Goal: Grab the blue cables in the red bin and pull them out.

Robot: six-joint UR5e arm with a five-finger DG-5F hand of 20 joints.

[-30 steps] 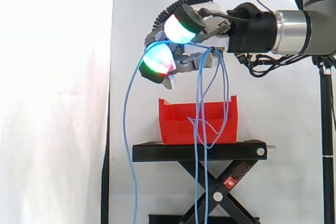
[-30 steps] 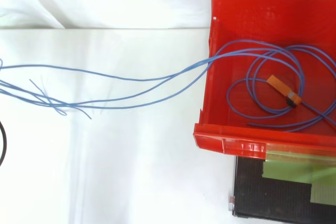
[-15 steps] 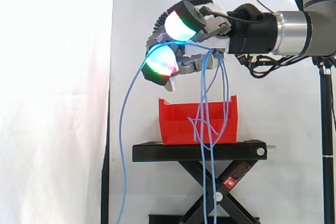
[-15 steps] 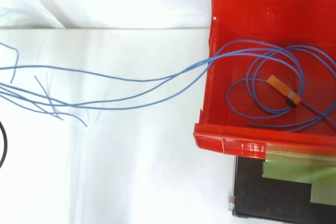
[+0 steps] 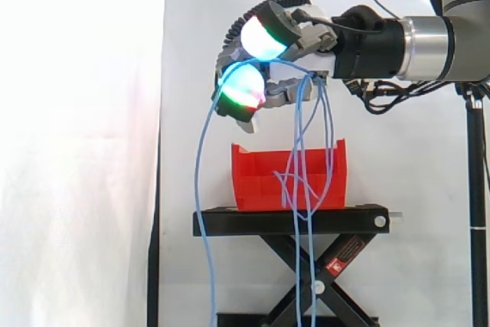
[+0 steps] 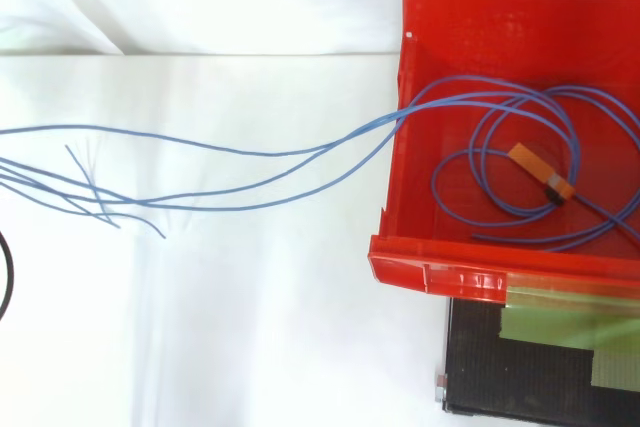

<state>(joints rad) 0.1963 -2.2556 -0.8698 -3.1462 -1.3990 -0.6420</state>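
White curtain (image 5: 76,151) hangs at the left of the side view, and to the right of it a black stand (image 5: 291,221) with crossed legs carries the red bin (image 5: 264,178) on its top plate. The arm (image 5: 429,36) reaches in level from the right, and the hand (image 5: 302,47) sits well above the bin, toward its left end. Its fingers are curled in, with glowing fingertips (image 5: 243,88) in cyan, green and red at the left, and they are clamped on the blue cables (image 5: 297,158), which come out from under the palm. From there several strands drop straight down; some loop at the height of the bin's front, and others run on past the stand's top plate and down in front of its legs. One more strand arcs out to the left from the fingertips and falls in a long curve to the bottom of the view, left of the stand. From above, the red bin (image 6: 470,277) lies at the right, and part of the blue cables (image 6: 250,152) is coiled in loose rings on its floor, around an orange tag (image 6: 540,169). A bundle of strands leaves over the bin's left wall and fans out across the pale surface to the left edge, with a few loose ends lying there. Below the bin, the stand's black top shows a strip of green tape (image 6: 560,322).
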